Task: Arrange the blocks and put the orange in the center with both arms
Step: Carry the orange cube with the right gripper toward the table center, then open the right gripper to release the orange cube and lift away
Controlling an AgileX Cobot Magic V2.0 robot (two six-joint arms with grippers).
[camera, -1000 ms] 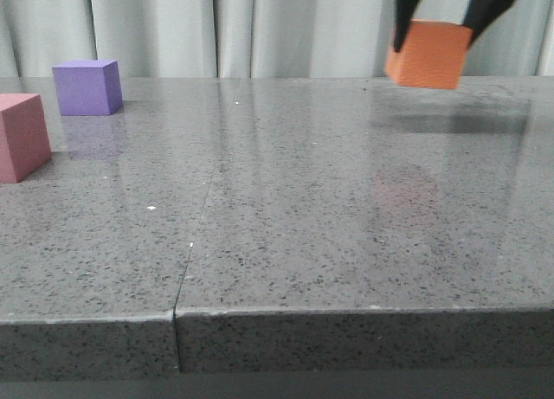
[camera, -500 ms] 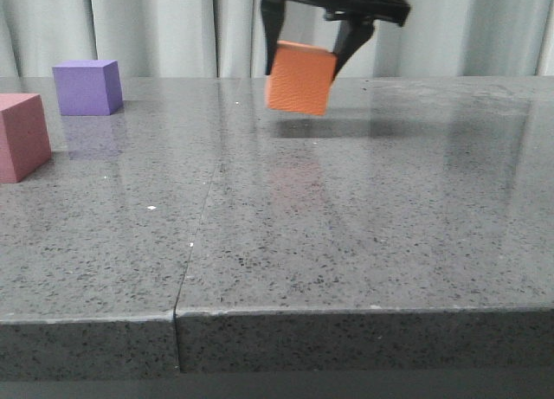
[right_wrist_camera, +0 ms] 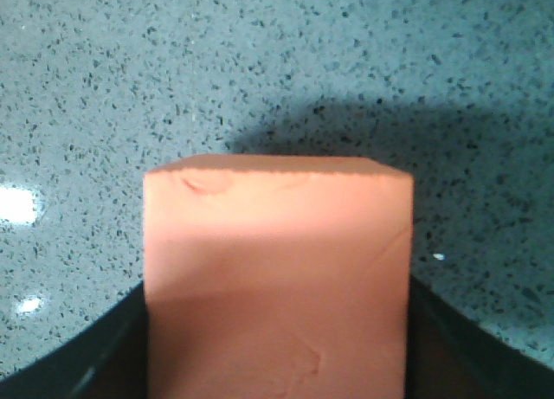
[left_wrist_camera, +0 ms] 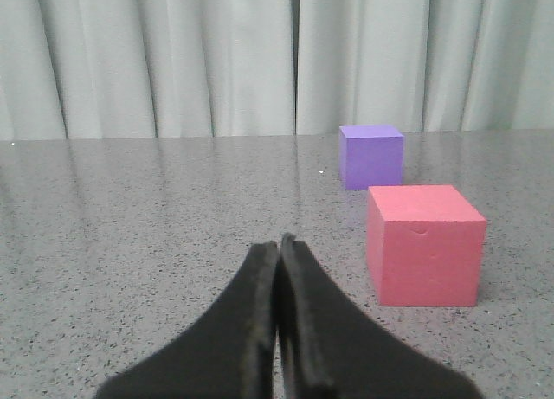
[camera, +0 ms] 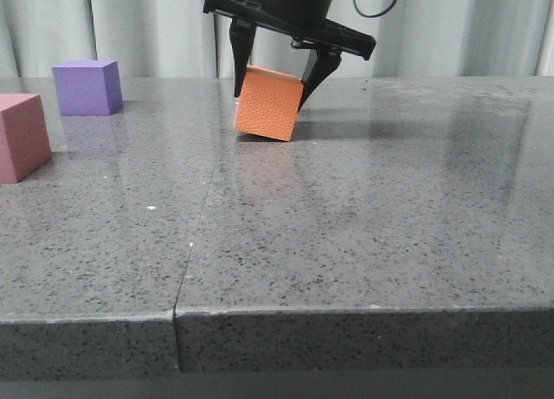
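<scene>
My right gripper (camera: 273, 77) is shut on the orange cube (camera: 269, 103), holding it tilted just above or at the table near the middle back. In the right wrist view the orange cube (right_wrist_camera: 277, 278) fills the space between the two dark fingers (right_wrist_camera: 78, 356). The pink-red cube (camera: 21, 136) sits at the far left and the purple cube (camera: 86, 86) behind it. My left gripper (left_wrist_camera: 279, 243) is shut with nothing in it, low over the table, with the pink-red cube (left_wrist_camera: 424, 243) and the purple cube (left_wrist_camera: 371, 156) ahead of it to one side.
The grey speckled table (camera: 346, 226) has a seam (camera: 195, 234) running from the front edge toward the back. Pale curtains (camera: 156, 27) hang behind the table. The front edge (camera: 346, 311) lies close to the camera.
My right gripper has carried the orange cube from the far right, high up, leftward and down to the table's middle back. The pink-red and purple cubes have stayed put.
</scene>
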